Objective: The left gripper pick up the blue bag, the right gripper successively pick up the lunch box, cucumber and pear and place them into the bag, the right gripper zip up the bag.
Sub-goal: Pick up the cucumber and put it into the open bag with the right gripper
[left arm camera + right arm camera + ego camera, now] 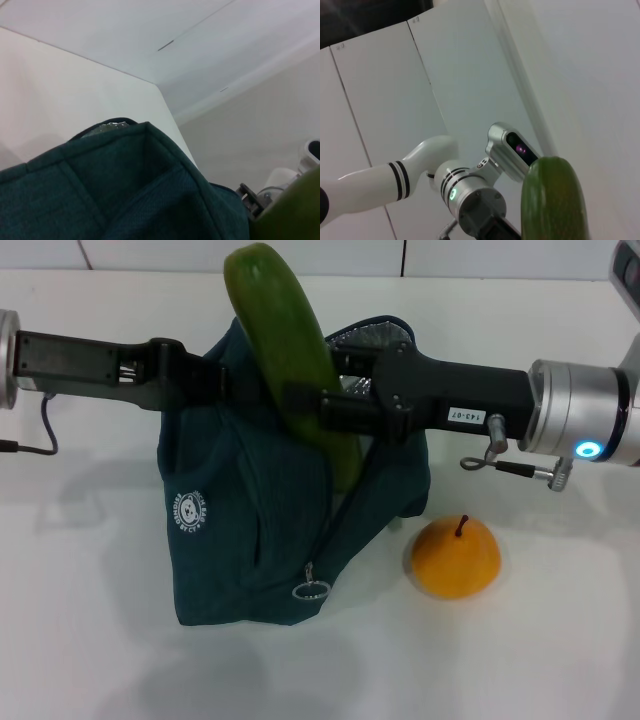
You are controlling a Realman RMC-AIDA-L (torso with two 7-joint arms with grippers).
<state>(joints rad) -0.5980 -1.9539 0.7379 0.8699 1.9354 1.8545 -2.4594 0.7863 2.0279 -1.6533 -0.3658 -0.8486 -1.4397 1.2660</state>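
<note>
**Cucumber held over the open bag**

A plain white surface [560, 640] carries the scene, with pale wall panels behind it. Near the middle of the surface stands the large dark teal-blue fabric bag [250, 550], its mouth open so that a strip of silver foil lining shows at the far rim, and its round white logo and ring-pull zipper face the camera.

The left pincer [205, 380] reaches in from the left at the bag's upper left rim and is pressed together on the fabric there, holding the bag up; the left wrist view shows that teal rim [125, 190] close below the camera.

The right pincer [305, 405] reaches in from the right above the bag's mouth and pinches the long, smooth dark green cucumber [290, 350] around its middle. The cucumber stands tilted, its upper end rising above the bag and its lower end dipping into the opening; its rounded tip shows at the lower right of the right wrist view [555, 200].

The round orange-yellow pear [456, 558] with a short dark stem lies on the surface just beside the bag's lower right corner.
</note>
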